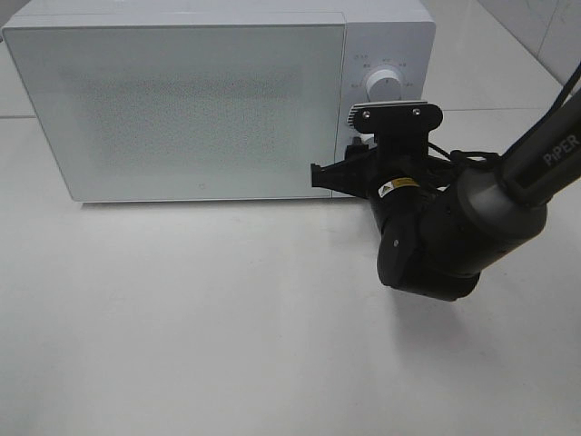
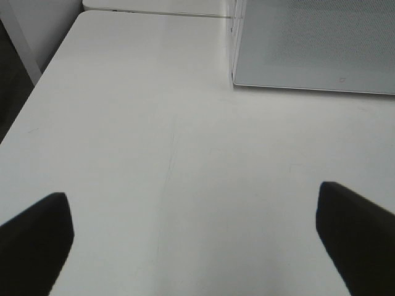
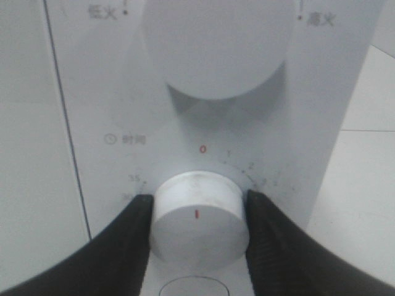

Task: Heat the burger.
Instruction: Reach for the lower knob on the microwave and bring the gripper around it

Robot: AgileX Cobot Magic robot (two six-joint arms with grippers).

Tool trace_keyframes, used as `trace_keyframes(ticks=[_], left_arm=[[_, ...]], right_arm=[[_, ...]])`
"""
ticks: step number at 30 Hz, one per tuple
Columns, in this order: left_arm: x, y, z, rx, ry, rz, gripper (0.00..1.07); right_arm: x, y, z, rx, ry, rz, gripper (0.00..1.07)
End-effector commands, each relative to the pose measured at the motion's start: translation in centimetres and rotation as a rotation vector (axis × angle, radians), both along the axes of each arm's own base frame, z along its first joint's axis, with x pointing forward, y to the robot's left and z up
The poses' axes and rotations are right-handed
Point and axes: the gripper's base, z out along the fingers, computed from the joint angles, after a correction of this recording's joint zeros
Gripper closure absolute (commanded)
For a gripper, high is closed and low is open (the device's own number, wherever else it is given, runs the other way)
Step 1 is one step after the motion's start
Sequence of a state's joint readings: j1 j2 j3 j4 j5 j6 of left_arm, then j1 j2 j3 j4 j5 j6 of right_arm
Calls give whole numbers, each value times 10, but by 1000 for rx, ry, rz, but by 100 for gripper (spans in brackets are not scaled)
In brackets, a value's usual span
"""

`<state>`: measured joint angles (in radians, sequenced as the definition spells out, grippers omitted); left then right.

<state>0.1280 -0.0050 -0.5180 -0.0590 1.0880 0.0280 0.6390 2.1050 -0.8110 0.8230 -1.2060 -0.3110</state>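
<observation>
Microwave (image 1: 182,104) timer knob (image 3: 199,219), red "0" (image 3: 202,149)

Table (image 1: 227,327): white, plain; your work surf.
On table: white microwave (image 1: 182,109), far side, door shut.

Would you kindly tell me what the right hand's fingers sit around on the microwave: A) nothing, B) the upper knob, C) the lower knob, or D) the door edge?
C: the right wrist view shows the right hand with a finger against each side of the lower knob, the upper knob untouched.
</observation>
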Motion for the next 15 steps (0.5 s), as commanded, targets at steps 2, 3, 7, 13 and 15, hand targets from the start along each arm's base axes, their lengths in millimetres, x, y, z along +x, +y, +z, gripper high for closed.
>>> trace_keyframes(ticks=[2, 3, 7, 13, 15], left_arm=[[-2, 0, 1, -1, -32, 8, 6], [-2, 0, 1, -1, -32, 8, 6], [-2, 0, 1, -1, -32, 8, 6], [-2, 0, 1, -1, -32, 8, 6], [-2, 0, 1, -1, -32, 8, 6]], right_arm=[[3, -4, 18, 5, -124, -35, 80], [1, -6, 22, 5, -136, -38, 85], [-2, -8, 26, 5, -145, -39, 90], [-2, -7, 25, 4, -135, -28, 97], [-2, -6, 26, 9, -139, -16, 100]])
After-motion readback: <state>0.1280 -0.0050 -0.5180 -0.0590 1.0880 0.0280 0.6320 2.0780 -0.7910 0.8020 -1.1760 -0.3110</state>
